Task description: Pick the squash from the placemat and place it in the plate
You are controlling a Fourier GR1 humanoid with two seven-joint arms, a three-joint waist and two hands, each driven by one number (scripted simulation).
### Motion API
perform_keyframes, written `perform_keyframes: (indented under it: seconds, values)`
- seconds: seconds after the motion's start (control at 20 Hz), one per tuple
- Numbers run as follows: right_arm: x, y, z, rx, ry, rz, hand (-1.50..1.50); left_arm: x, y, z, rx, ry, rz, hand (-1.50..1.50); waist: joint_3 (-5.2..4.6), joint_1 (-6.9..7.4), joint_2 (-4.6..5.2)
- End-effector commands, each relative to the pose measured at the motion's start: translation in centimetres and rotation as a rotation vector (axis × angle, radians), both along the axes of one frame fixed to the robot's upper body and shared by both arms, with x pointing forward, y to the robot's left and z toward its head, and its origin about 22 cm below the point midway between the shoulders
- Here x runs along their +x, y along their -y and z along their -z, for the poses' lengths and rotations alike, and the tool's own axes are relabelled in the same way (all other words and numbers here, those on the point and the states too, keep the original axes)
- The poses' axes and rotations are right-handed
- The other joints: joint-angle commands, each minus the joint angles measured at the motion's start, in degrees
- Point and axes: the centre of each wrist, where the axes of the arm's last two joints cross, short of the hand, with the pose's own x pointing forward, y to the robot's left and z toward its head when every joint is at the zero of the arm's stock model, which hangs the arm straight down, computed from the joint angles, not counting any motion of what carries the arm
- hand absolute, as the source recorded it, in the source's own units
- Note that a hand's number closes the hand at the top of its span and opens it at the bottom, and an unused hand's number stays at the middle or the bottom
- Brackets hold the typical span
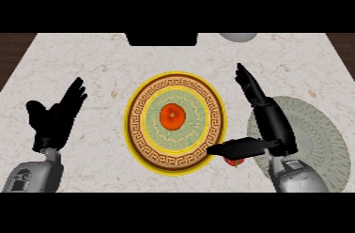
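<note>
Right hand [272, 128]: fingers straight and pointing away from the robot, thumb spread sideways toward the plate [141, 133]; open, curled round nothing visible. Small red piece, not the squash, shows just under the thumb, on the near side of it, mostly hidden; touching or merely beneath, cannot tell. Long axis not readable from the sliver that shows. Lies at the inner edge of the placemat [326, 143], which spreads under and to the outer side of the same hand, and just beside the plate's rim. Plate lies on the thumb side of the right hand, close. Red-orange disc [172, 115] at plate centre, beyond the thumb tip: the squash. Left hand [55, 117]: open, fingers up, resting well apart on the far side of the plate. Judgement: right hand by far the nearer; the transfer ran a short way in the thumb's direction, toward plate centre. Fits a squash already let go in the plate.
</note>
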Motion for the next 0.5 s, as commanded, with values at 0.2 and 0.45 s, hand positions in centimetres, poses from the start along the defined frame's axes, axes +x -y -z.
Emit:
perform_keyframes:
  seconds: [0.2, 0.45]
  values:
    - [1.7, 2.8, 2.4, -0.031, 0.007, 0.032, -1.5, 1.1, -1.8, 0.2, -0.012, 0.006, 0.002, 0.0, -0.01, 0.06, 0.09]
    - [0.6, 5.3, 1.0, -0.078, -0.03, 0.04, -1.5, -0.5, -0.4, -2.1, -0.002, -0.005, -0.007, 0.0, 0.0, 0.07, -0.02]
